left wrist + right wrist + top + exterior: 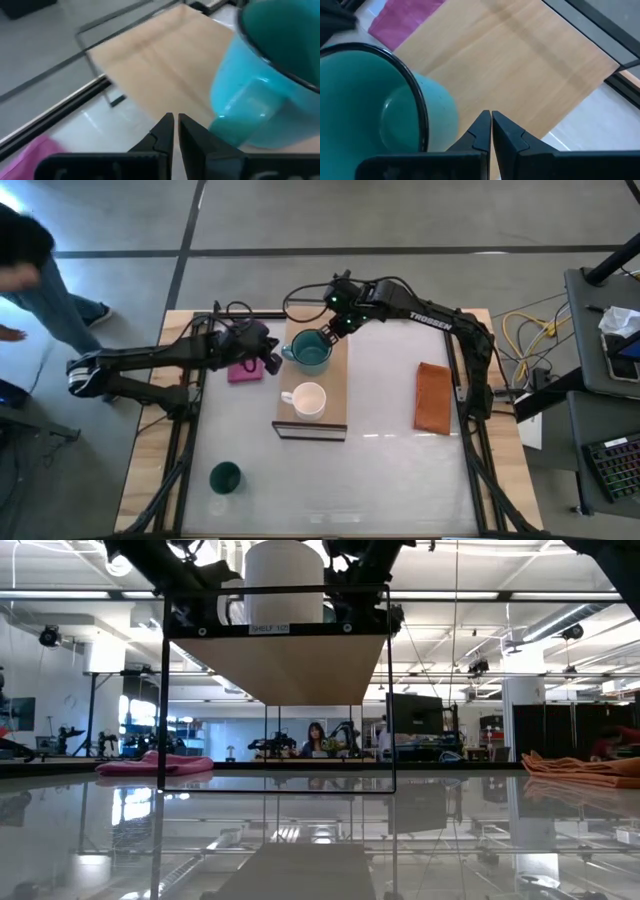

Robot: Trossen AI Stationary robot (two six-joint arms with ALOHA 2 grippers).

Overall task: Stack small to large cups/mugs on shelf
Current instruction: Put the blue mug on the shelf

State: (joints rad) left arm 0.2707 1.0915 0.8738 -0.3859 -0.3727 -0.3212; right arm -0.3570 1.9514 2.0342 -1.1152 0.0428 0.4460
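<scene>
The teal mug (pixel 311 350) stands at the far end of the light-wood shelf (pixel 335 375). The white mug (pixel 308 400) stands at the shelf's near end and also shows in the low view (pixel 285 585). The small dark green cup (pixel 225 477) stands on the table at the near left. My left gripper (pixel 273 361) is shut, just left of the teal mug by its handle (pixel 255 100). My right gripper (pixel 332 330) is shut, at the mug's far right side (pixel 440 112). My left gripper's shut fingers (pixel 192 132) stand close beside the lower end of the teal mug's handle (pixel 222 122), coming from the table's left; I cannot tell whether they touch it. My right gripper's shut fingers (pixel 479 131) stand close beside the mug's outer wall (pixel 447 117), coming from the far right; I cannot tell whether they touch it.
A pink cloth (pixel 245 370) lies left of the shelf under my left arm. An orange cloth (pixel 433 397) lies on the table's right. A person (pixel 25 270) stands beyond the far left corner. Bare table lies between the shelf and the orange cloth.
</scene>
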